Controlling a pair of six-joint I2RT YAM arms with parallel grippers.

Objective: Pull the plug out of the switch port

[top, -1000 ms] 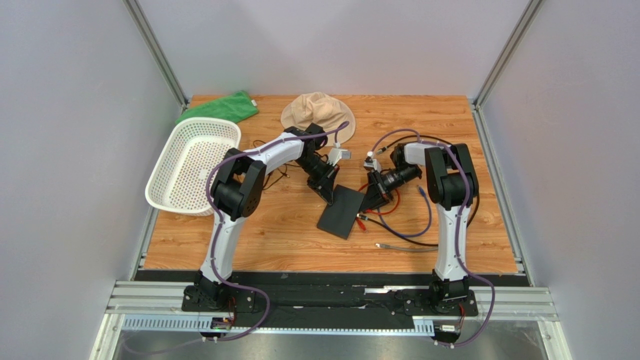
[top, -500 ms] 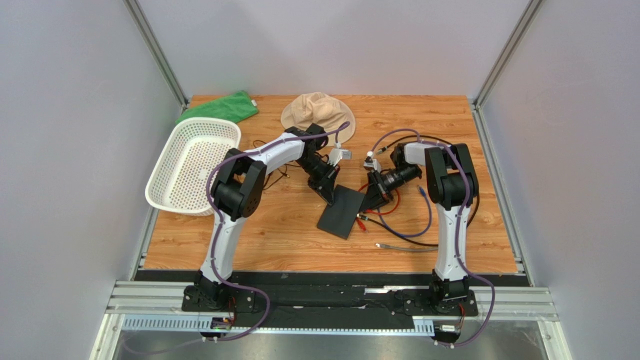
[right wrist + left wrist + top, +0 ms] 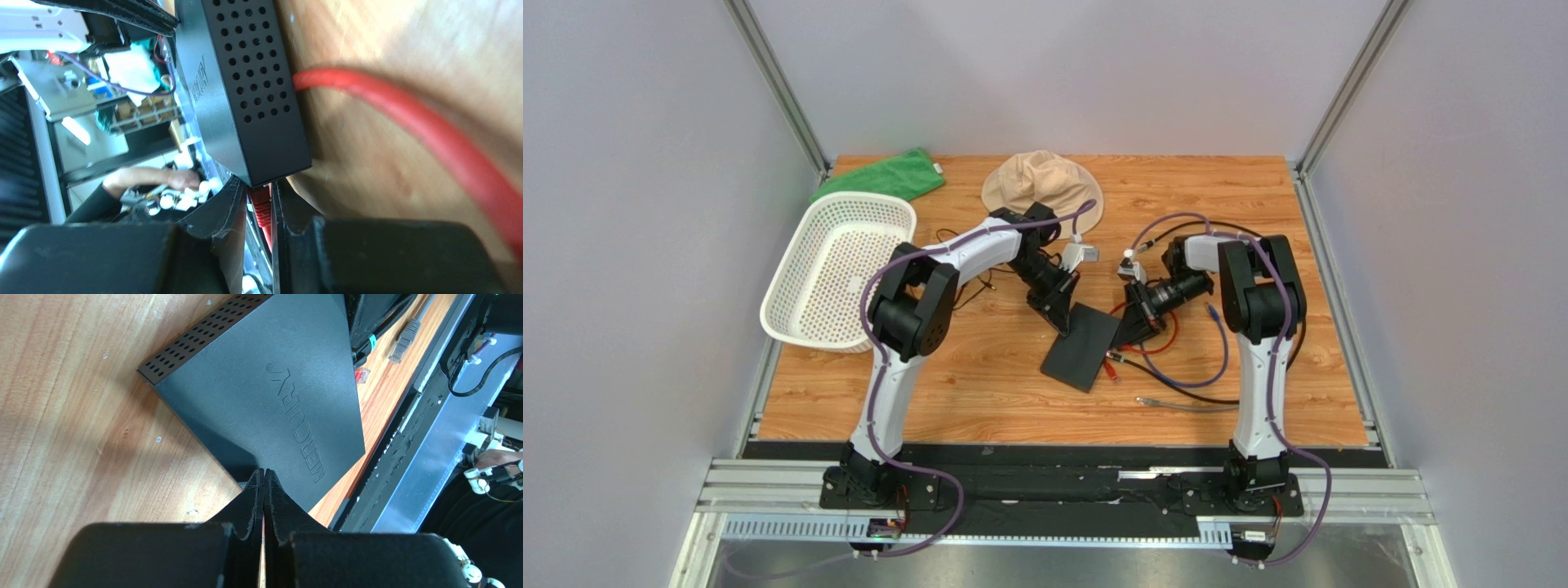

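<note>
The switch (image 3: 1081, 346), a thin flat matte-black box, lies at the table's middle. In the left wrist view it (image 3: 270, 386) shows embossed lettering and a vented edge. My left gripper (image 3: 1060, 319) is shut and empty, its tips (image 3: 264, 473) resting on the switch's far corner. My right gripper (image 3: 1128, 331) is at the switch's right edge. In the right wrist view it (image 3: 261, 191) is shut on the red plug (image 3: 263, 207), right at the corner of the switch (image 3: 245, 92). A red cable (image 3: 417, 128) runs beside the switch. The port itself is hidden.
A white basket (image 3: 840, 270) stands at the left, with a green cloth (image 3: 881, 174) and a beige hat (image 3: 1042, 181) at the back. Loose black and purple cables (image 3: 1185, 382) lie right of the switch. A grey network plug (image 3: 402, 346) lies nearer to me than the switch.
The right arm has shifted very slightly at the switch's right edge. The switch and the left gripper have stayed put.
</note>
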